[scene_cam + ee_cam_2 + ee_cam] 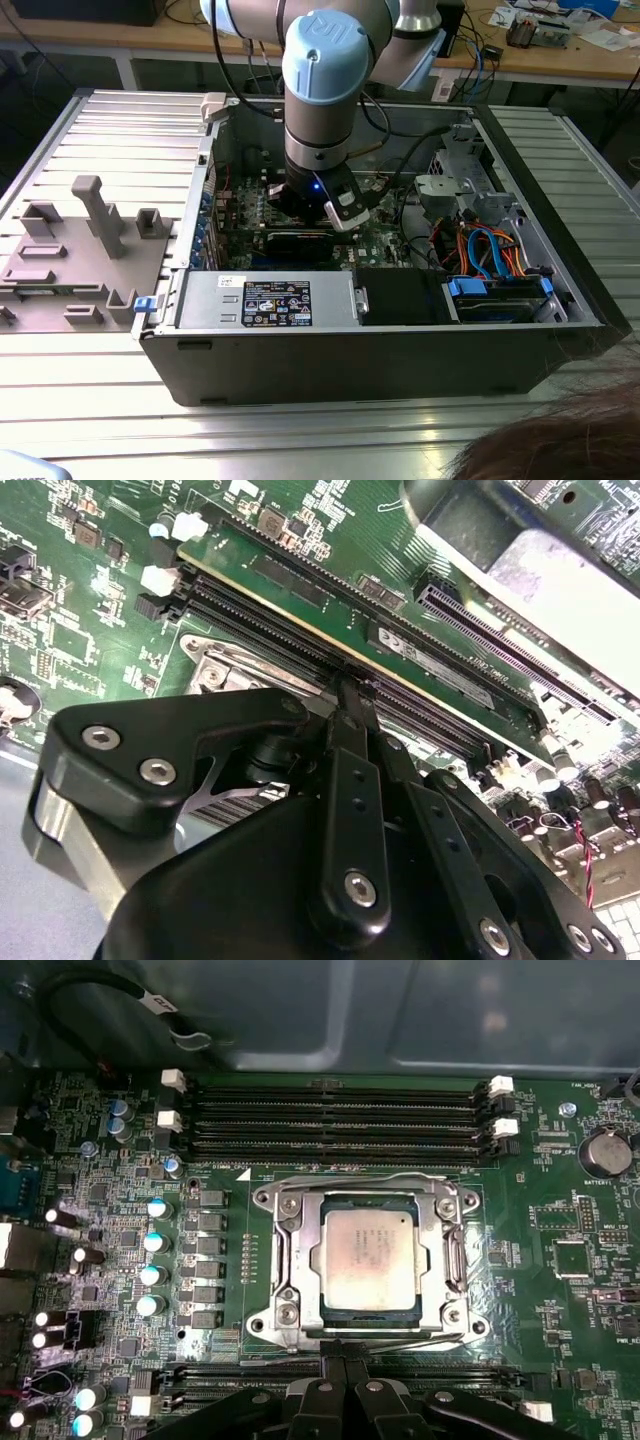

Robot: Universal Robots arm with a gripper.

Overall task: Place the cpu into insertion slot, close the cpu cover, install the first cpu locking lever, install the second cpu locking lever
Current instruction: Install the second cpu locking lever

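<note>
The cpu (pixel 370 1258) lies flat in the insertion slot (pixel 268 1200) on the green board, silver top up. The cpu cover (pixel 300 1260) is down around it as a silver frame. One thin wire lever (pixel 350 1177) runs along the memory-slot side of the socket. Another lever (pixel 410 1336) runs along the opposite side, close to my gripper (pixel 342 1360). The gripper's black fingers are shut together with nothing visible between them, their tips just short of the socket's edge. In the second wrist view the gripper (pixel 352 692) tapers to a point beside the socket corner (pixel 215 665). In the exterior view the gripper (pixel 318 205) reaches down into the open computer case.
Long memory slots (pixel 330 1115) run beside the socket. A black card (pixel 295 240), a power supply (pixel 265 300) and orange and blue cables (pixel 490 250) crowd the case. A grey fixture block (pixel 80 240) sits at the exterior view's left, and a person's hair (pixel 560 450) at its lower right.
</note>
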